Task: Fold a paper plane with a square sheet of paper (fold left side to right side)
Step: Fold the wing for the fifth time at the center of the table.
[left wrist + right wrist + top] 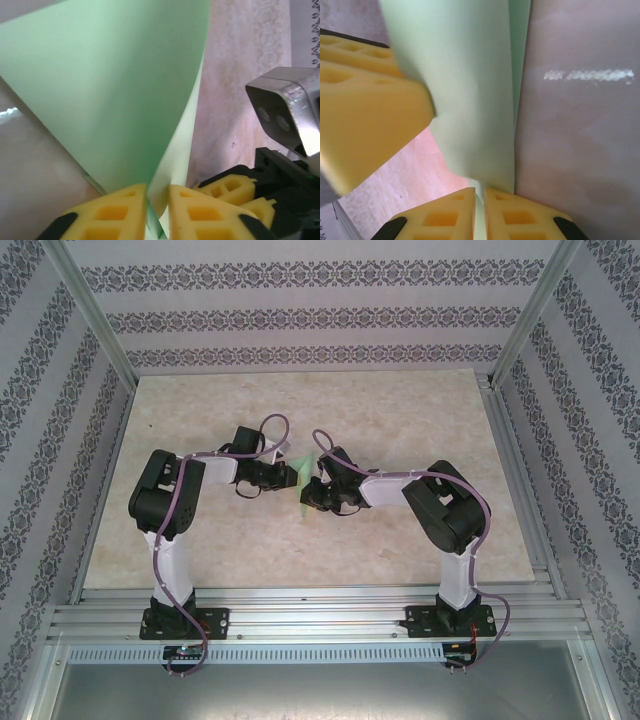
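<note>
The light green square sheet of paper (302, 468) is held up off the table between my two grippers, bent over on itself, with no paper plane shape to it. In the left wrist view its layers (110, 90) run down into my left gripper (157, 200), whose yellow fingers are shut on the lower edge. In the right wrist view my right gripper (480, 200) pinches the sheet (470, 100) with its fingers almost touching. From above, the left gripper (293, 477) and right gripper (305, 495) meet tip to tip at mid-table.
The pale marbled tabletop (400, 420) lies under both arms. Aluminium rails (300, 605) run along the near edge, and patterned walls close in the sides. The right arm's wrist camera (290, 110) sits close to the left gripper.
</note>
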Tool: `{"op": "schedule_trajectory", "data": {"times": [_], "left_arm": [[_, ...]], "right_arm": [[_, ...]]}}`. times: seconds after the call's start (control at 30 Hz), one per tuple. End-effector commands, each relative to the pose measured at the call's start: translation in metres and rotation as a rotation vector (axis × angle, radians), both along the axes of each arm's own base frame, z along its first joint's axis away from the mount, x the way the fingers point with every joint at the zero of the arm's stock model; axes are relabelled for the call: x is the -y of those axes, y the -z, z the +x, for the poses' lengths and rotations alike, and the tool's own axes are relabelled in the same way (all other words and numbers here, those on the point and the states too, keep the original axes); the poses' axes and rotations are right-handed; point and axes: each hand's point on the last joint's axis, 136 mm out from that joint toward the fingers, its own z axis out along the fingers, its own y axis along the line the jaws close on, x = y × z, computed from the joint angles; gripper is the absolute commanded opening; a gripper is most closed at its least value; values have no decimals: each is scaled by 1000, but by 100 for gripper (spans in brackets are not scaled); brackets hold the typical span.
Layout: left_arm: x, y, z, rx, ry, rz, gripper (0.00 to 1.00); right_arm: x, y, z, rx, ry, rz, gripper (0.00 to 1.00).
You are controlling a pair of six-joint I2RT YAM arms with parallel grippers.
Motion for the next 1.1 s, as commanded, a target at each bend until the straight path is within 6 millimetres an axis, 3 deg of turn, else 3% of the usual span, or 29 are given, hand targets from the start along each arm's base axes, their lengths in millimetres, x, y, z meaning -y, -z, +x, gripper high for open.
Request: {"op": "schedule_trajectory", "data": {"times": [0.0, 0.43, 0.67, 1.07], "left_arm": [[2, 3, 10, 41, 4, 46, 13], [-15, 19, 22, 36, -67, 138, 2], [-25, 8, 21, 57, -96, 128, 0], [-33, 34, 10, 21, -112, 148, 0]], "right_arm": [[13, 33, -32, -112, -43, -106, 14], [14, 35, -39, -132, -70, -115, 14], [13, 34, -38, -124, -78, -108, 14], [1, -13, -16, -17, -81, -6, 16]]}}
